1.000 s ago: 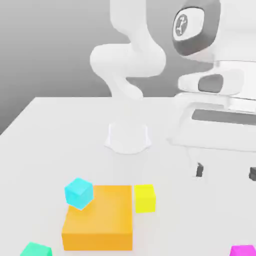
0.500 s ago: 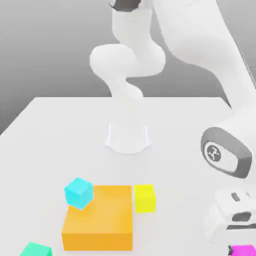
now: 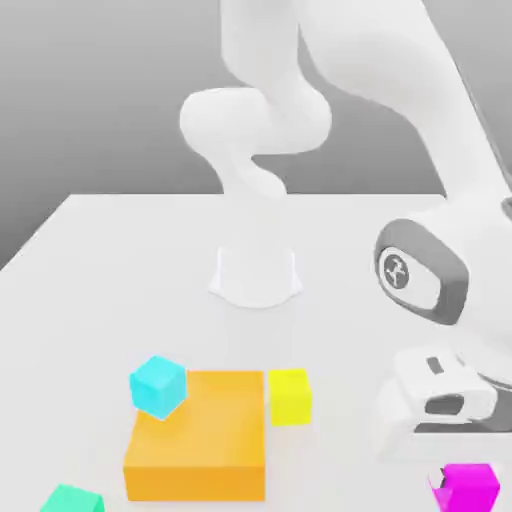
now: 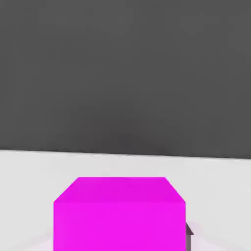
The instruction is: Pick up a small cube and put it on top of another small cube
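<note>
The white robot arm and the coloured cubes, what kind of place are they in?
Probably a pretend computer world for robot practice: a robot arm, a plain table and a flat-coloured yellow cube.

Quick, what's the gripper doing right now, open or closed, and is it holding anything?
Gripper: closed on the small bright magenta cube.
</note>
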Controlling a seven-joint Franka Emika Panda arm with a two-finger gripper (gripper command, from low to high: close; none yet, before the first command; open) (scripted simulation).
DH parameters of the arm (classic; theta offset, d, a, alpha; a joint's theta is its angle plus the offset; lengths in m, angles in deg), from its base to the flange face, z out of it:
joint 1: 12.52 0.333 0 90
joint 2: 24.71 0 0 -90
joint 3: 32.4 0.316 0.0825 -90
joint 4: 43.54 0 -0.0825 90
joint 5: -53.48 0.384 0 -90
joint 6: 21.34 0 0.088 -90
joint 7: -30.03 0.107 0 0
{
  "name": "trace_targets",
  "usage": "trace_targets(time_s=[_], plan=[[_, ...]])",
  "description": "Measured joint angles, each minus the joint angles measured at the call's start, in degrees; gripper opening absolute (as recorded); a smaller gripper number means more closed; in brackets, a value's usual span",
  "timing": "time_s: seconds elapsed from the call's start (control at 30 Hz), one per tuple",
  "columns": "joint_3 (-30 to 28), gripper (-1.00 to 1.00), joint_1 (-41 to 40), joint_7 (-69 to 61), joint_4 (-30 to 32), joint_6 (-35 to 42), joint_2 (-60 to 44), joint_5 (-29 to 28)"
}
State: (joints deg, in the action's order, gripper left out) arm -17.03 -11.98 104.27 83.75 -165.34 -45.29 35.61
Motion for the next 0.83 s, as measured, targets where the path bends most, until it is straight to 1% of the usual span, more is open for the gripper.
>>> trace_targets(time_s=[0.13, 0.27, 0.37, 0.43, 0.53, 0.6, 0.7, 0.73, 0.83], plan=[[-3.1, -1.00, -4.9, -5.0, 6.2, 1.3, 7.5, 1.0], [-6.6, -1.00, -10.2, -11.4, 12.6, 2.1, 15.7, 4.1], [-8.7, -1.00, -15.6, -17.2, 17.4, 2.4, 21.9, 7.8], [-10.1, -1.00, -16.9, -21.5, 20.7, 2.6, 26.1, 10.9], [-14.1, -1.00, -17.8, -28.3, 25.5, 3.1, 32.2, 15.9], [-15.4, -1.00, -18.0, -30.4, 27.3, 0.6, 31.7, 17.5], [-16.0, -1.00, -17.9, -30.9, 28.7, -5.9, 26.6, 17.9], [-16.0, 1.00, -17.9, -30.9, 29.0, -7.8, 25.0, 17.9], [-16.0, 1.00, -17.9, -30.9, 29.0, -7.8, 25.0, 17.9]])
